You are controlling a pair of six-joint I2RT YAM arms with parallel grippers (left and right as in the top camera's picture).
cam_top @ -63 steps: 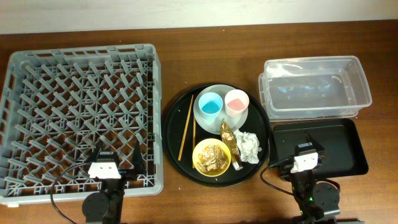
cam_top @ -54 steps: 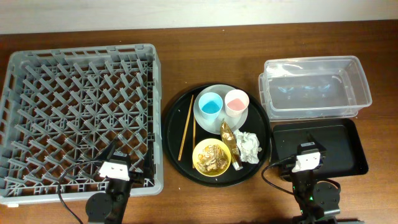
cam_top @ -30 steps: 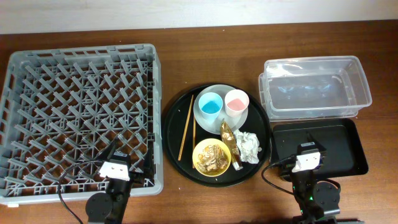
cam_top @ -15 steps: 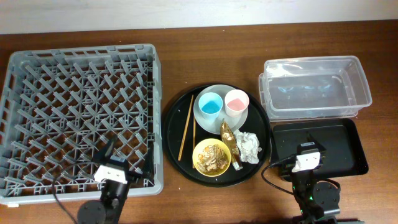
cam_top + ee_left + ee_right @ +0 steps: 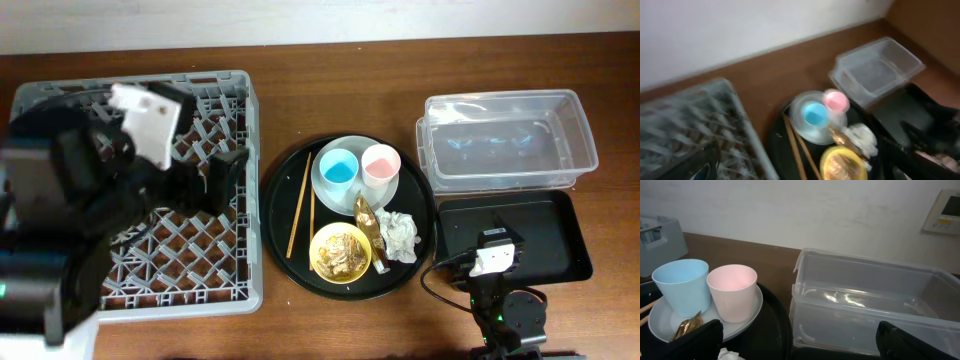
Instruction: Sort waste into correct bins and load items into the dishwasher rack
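My left gripper [image 5: 226,176] is open and empty, raised high over the grey dishwasher rack [image 5: 215,82]; its wrist view is blurred. On the round black tray [image 5: 283,190] a pale plate [image 5: 352,200] holds a light blue cup [image 5: 338,168] and a pink cup [image 5: 380,165]. In front lie the gold foil wrapper [image 5: 368,225], the white napkin [image 5: 400,236] and a yellow bowl [image 5: 320,250] with food scraps [image 5: 343,250]. Chopsticks [image 5: 300,205] lie at the tray's left. My right gripper [image 5: 497,242] is open and empty, low at the near left of the black rectangular tray [image 5: 550,235].
The clear tub [image 5: 505,140] stands behind the black rectangular tray at the right and takes up the right half of the right wrist view [image 5: 865,310]. The left arm's body hides much of the rack's left and middle. Bare wooden table lies along the back.
My left arm has lifted from the rack's front edge to high above the rack, close to the overhead camera. The right arm and all the objects have not moved.
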